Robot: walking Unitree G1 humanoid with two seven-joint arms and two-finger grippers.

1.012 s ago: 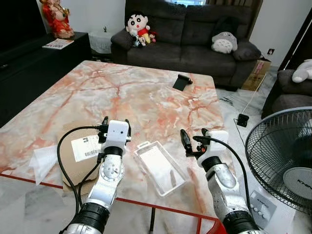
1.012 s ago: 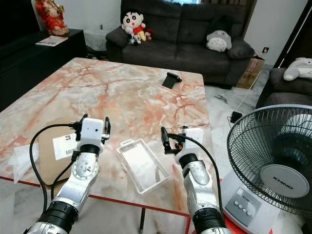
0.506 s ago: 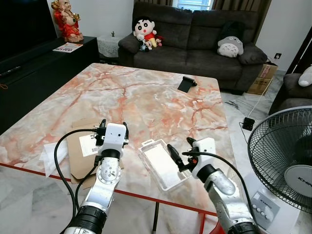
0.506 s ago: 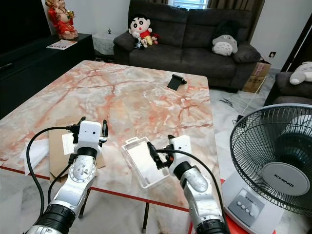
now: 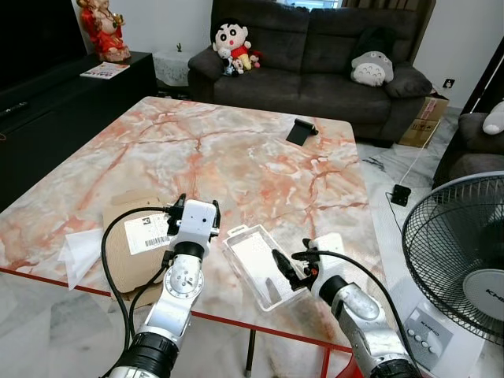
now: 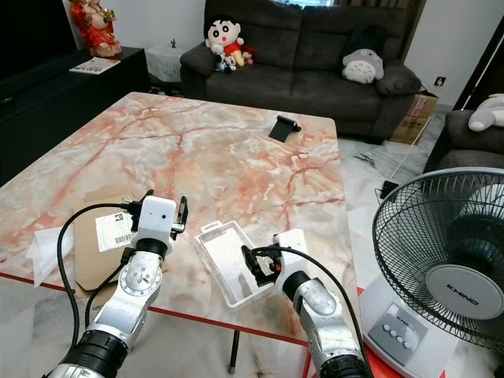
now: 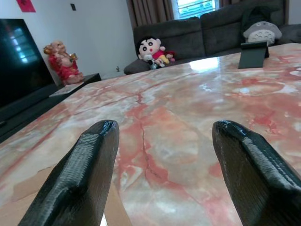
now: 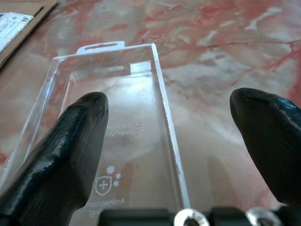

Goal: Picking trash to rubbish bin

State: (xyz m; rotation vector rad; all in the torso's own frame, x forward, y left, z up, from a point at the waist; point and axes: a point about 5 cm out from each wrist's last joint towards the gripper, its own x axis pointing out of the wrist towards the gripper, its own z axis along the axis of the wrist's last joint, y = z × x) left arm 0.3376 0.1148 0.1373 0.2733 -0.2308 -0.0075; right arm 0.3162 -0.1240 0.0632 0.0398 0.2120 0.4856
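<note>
**Right gripper over the clear tray, near table edge**

I see the clear rectangular plastic packaging tray (image 5: 261,265) lying flat on the pink-veined marble table (image 5: 228,157), close to the near red-trimmed edge. Its long axis runs diagonally, hang-tab end toward the far left, other end toward my right arm. The right gripper (image 5: 287,273) sits low over the tray's near right end, fingers spread wide. The right wrist view adds detail the head views lack: one black finger (image 8: 61,155) lies over the tray's transparent floor, the other (image 8: 270,136) outside its right wall above bare marble, with faint printed text readable through the plastic.

The left gripper (image 5: 194,211) hovers left of the tray, fingers wide apart with nothing between them; its wrist view looks across open marble toward the dark grey sofa (image 7: 207,33).

Flat brown cardboard with a white label (image 5: 138,240) and a crumpled white tissue (image 5: 79,253) lie left. A black-grilled standing fan (image 5: 465,252) stands close on the right. The far tabletop is open apart from a small black stand (image 5: 299,131).
</note>
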